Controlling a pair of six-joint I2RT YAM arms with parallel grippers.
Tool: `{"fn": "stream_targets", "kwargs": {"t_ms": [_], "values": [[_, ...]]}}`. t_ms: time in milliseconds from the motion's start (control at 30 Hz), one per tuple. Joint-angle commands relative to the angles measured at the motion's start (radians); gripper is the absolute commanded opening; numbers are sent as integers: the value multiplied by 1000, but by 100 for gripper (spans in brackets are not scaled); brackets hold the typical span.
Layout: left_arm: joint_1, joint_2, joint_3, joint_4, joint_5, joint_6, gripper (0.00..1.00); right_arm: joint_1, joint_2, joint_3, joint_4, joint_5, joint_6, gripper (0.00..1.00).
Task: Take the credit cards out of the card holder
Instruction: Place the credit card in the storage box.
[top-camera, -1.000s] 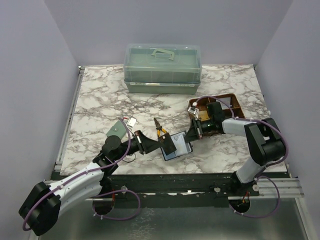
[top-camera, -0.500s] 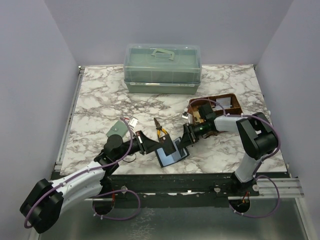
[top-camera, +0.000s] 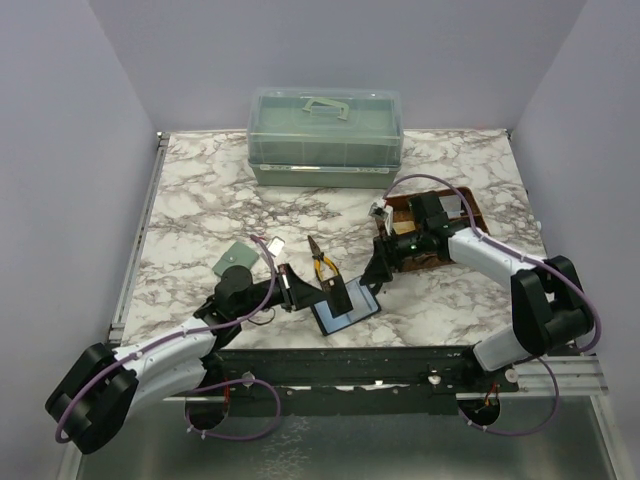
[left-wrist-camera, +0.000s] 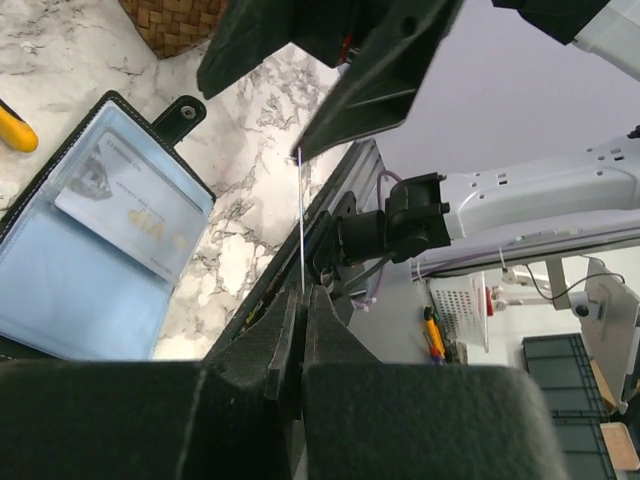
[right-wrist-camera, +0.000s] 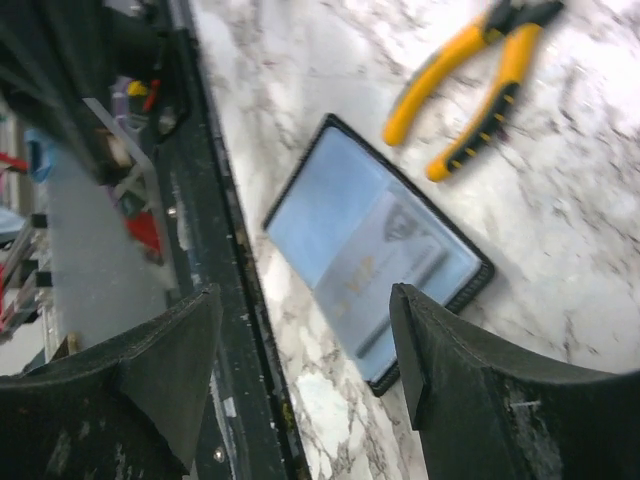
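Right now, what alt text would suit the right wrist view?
An open black card holder lies on the marble table, a grey card in its blue lining. Yellow pliers lie beside it; the open right gripper frames the view.

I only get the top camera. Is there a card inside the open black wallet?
Observer: Yes, the left wrist view shows one grey credit card tucked in the card holder.
Operator: What's the left arm pinching?
Observer: The left gripper has its jaws shut on a thin card seen edge-on.
Operator: And the right one?
Observer: In its wrist view the right gripper has jaws open and empty.
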Motion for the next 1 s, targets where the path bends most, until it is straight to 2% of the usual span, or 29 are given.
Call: {"fn": "stream_targets", "kwargs": {"t_ms": [0, 100, 300, 500, 800, 967], "values": [[6, 29, 51, 17, 62, 54, 0, -12, -33, 20, -51, -280, -73, 75], [4, 53, 80, 25, 82, 75, 0, -13, -10, 26, -55, -449, -69, 76], [3, 123, 132, 57, 113, 90, 0, -12, 43, 51, -73, -550, -72, 77], [-13, 205, 164, 144, 123, 70, 0, -12, 40, -5, 95, -583, 91, 72], [-22, 316, 200, 264, 136, 43, 0, -11, 71, -2, 126, -593, 158, 46], [-26, 346, 201, 303, 122, 24, 0, -11, 79, 2, 138, -580, 176, 11]]}}
